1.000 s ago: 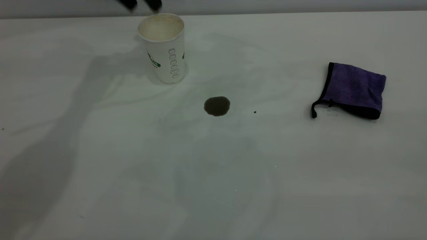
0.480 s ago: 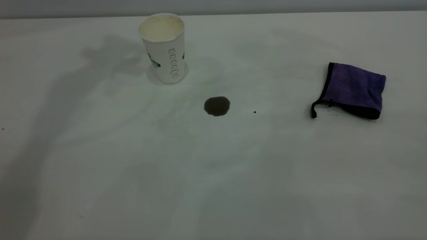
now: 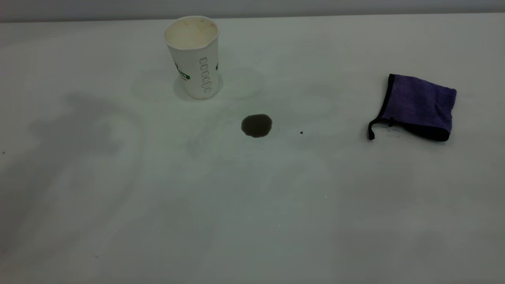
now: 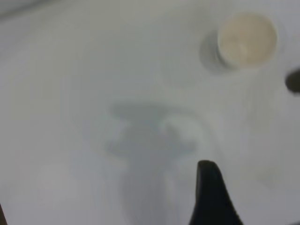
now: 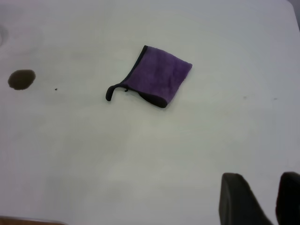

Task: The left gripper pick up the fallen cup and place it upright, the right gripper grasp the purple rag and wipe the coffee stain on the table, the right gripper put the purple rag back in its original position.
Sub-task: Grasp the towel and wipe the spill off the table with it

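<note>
The cup point(image 3: 193, 55) stands upright at the far left-centre of the table point(image 3: 252, 221), cream inside showing. From above it also shows in the left wrist view point(image 4: 247, 38). The coffee stain point(image 3: 256, 125) lies in front of and right of the cup. The purple rag point(image 3: 418, 106) lies folded at the right, tail pointing to the stain; the right wrist view shows it point(image 5: 159, 80) and the stain point(image 5: 21, 79). My left gripper point(image 4: 260, 173) hovers well away from the cup, one finger point(image 4: 211, 192) showing, open and empty. My right gripper point(image 5: 262, 180) is empty, jaws a little apart, away from the rag.
A tiny black speck point(image 3: 301, 132) lies right of the stain. The table's far edge point(image 3: 315, 15) runs just behind the cup. Neither arm shows in the exterior view; only a faint shadow falls on the table's left side.
The left gripper, above the cup's rim a second ago, has left the exterior view. Its shadow has slid away to the left. Cup, stain and rag have not moved.
</note>
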`<state>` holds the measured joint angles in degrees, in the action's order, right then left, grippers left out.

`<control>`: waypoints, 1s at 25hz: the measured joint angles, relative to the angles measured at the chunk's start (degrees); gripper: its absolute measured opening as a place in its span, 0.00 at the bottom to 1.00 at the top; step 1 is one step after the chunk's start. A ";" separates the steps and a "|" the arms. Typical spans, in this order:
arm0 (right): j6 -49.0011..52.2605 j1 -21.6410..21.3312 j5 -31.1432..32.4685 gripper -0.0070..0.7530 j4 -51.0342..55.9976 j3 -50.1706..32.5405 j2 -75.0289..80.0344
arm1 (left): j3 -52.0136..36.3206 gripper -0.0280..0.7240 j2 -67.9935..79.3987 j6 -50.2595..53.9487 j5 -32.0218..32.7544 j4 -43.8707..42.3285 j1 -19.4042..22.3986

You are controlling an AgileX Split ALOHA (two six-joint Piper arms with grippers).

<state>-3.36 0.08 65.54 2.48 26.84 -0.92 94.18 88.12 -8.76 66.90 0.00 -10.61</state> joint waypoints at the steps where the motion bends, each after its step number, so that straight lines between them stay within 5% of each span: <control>1: 0.00 0.00 0.00 0.32 0.00 0.00 0.00 | -2.95 0.72 -2.82 0.28 0.00 0.00 0.00; 17: 0.00 0.00 0.00 0.32 0.00 0.00 0.00 | -51.66 0.72 -35.49 9.83 0.00 -1.31 0.06; 25: 0.00 0.00 0.00 0.32 0.00 0.00 0.00 | -62.78 0.72 -59.32 10.66 -0.91 -2.13 6.33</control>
<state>-3.36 0.08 65.54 2.48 26.84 -0.92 31.39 28.80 1.90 65.99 -2.13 -4.28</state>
